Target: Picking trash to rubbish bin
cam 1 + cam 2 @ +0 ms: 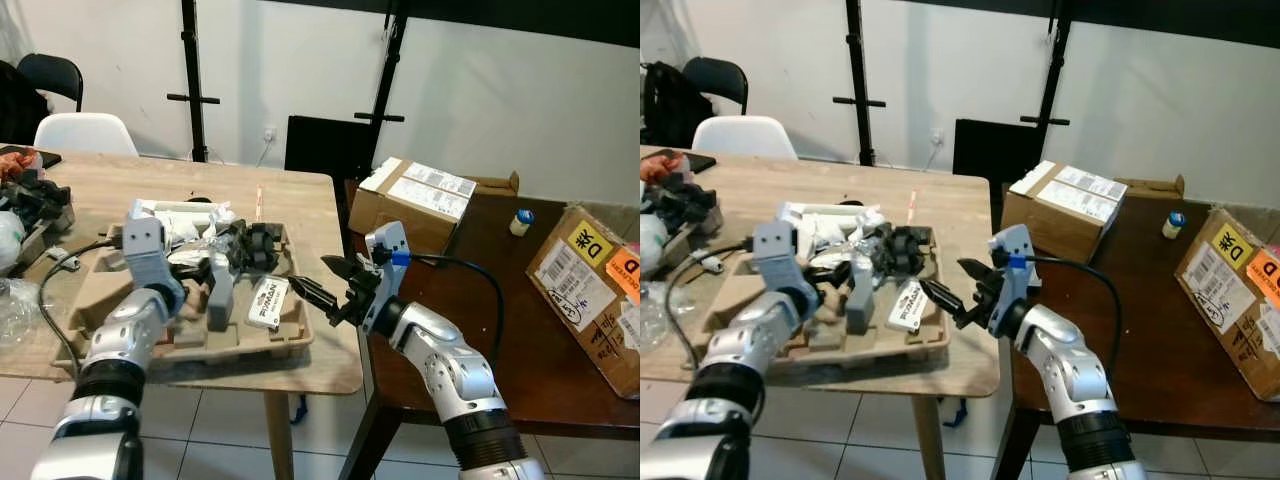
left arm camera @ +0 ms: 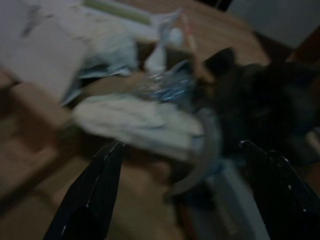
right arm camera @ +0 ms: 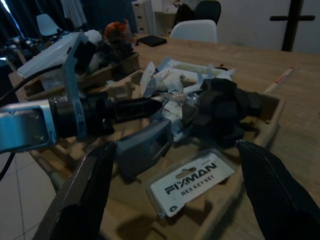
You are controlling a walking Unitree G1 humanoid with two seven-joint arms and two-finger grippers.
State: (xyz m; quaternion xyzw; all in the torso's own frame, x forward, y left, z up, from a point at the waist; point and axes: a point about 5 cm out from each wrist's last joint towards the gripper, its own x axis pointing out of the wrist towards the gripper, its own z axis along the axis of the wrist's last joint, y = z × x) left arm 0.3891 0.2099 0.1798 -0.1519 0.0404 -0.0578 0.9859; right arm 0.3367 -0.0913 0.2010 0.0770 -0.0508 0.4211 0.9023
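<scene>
A moulded cardboard tray on the wooden table holds the trash. In it lie crumpled white wrappers, a black plastic piece, a grey part and a white FIXMAN hex key package. My left gripper hangs over the tray's middle, open. The white wrappers lie just beyond its fingertips. My right gripper is open at the tray's right rim and points at the FIXMAN package and the black piece, holding nothing.
A darker brown table stands to the right, carrying two cardboard boxes and a small bottle. Clutter and a cable lie at the wooden table's left end. Chairs stand behind.
</scene>
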